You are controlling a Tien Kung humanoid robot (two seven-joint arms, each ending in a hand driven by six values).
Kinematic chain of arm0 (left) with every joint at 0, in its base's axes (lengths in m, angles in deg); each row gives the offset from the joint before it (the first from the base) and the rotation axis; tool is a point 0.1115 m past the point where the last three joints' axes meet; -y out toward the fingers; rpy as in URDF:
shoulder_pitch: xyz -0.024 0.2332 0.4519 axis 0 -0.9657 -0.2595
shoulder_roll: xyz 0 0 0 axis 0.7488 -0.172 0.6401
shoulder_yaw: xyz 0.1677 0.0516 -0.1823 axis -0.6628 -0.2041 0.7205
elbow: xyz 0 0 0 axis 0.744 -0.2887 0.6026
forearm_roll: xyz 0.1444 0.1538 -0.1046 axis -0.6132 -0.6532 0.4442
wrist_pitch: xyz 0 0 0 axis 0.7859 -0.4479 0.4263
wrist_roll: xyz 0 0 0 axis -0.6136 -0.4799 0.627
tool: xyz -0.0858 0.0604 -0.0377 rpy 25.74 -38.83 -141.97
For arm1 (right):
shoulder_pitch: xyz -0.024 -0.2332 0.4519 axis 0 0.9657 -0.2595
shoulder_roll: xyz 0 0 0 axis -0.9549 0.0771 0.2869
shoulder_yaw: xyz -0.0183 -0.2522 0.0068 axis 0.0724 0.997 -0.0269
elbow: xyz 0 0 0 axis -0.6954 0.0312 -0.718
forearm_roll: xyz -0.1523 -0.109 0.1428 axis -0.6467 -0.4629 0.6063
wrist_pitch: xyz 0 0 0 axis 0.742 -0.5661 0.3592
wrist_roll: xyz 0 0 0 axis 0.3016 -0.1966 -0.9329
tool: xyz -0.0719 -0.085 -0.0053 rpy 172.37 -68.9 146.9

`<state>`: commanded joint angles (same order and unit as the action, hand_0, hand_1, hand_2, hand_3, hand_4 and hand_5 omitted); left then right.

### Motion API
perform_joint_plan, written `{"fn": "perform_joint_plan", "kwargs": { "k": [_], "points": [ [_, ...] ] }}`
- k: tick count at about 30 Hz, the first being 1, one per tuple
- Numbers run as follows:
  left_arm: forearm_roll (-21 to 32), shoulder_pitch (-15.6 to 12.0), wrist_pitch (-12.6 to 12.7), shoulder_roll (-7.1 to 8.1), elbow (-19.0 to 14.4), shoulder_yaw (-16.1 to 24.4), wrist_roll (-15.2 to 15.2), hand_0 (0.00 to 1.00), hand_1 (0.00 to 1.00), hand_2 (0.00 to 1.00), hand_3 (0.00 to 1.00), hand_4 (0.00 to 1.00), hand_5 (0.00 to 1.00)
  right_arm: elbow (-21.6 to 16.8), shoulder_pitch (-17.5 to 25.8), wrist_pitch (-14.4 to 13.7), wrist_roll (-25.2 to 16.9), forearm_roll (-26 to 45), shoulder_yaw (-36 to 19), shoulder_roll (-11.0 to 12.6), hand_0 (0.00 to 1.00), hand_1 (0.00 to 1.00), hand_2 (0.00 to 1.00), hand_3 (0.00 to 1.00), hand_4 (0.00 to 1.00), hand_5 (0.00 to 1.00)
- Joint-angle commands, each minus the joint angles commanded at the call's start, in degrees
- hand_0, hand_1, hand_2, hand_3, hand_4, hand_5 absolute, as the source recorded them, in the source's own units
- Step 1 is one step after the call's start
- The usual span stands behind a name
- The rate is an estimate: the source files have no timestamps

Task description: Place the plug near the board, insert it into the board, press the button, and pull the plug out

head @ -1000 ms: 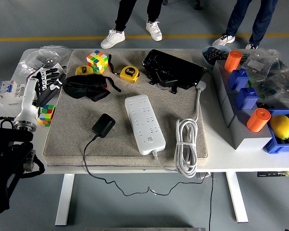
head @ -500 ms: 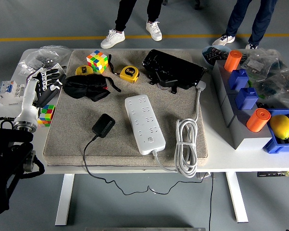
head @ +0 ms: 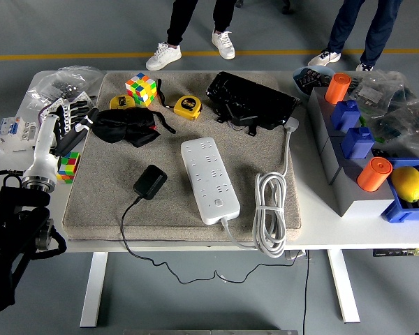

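Left hand [head: 70, 115] hovers over the tabletop's [head: 160, 237] left edge, its black-and-white jointed fingers spread and loose, gripping nothing; its white forearm runs down to a dark, cabled arm at the lower left. The right hand does not show.

One plug [head: 149, 181] — a matte black, rounded block with a thin black cable trailing off the near edge — lies on the coarse grey felt mat [head: 105, 202], just left of the board [head: 209, 179] and apart from it. The board is one long, glossy white plastic strip lying diagonally, its thick white cord [head: 270, 213] coiled in a neat loop to its right.

Two multicoloured puzzle cubes sit here — one [head: 141, 88] at the mat's far edge, one [head: 68, 166] beside the forearm. Two yellow tape measures rest near a crumpled black cloth [head: 126, 126]. Two orange cylinders [head: 374, 174] stand on grey boxes at the right, beside one lemon [head: 407, 183] in a blue bin.
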<state>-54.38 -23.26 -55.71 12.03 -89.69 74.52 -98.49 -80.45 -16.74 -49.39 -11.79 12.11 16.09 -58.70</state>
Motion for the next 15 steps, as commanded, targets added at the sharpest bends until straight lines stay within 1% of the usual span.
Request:
{"fn": "perform_joint_plan", "kwargs": {
  "k": [15],
  "points": [
    [-0.1,0.1,-0.1,-0.29,-0.3,0.6,0.2,0.71,0.716,0.74,0.729,0.919,0.661,0.2,0.0,0.0,0.0,0.1,-0.4,-0.3,0.602,0.596,0.551,0.548,0.786,0.303]
  ]
}}
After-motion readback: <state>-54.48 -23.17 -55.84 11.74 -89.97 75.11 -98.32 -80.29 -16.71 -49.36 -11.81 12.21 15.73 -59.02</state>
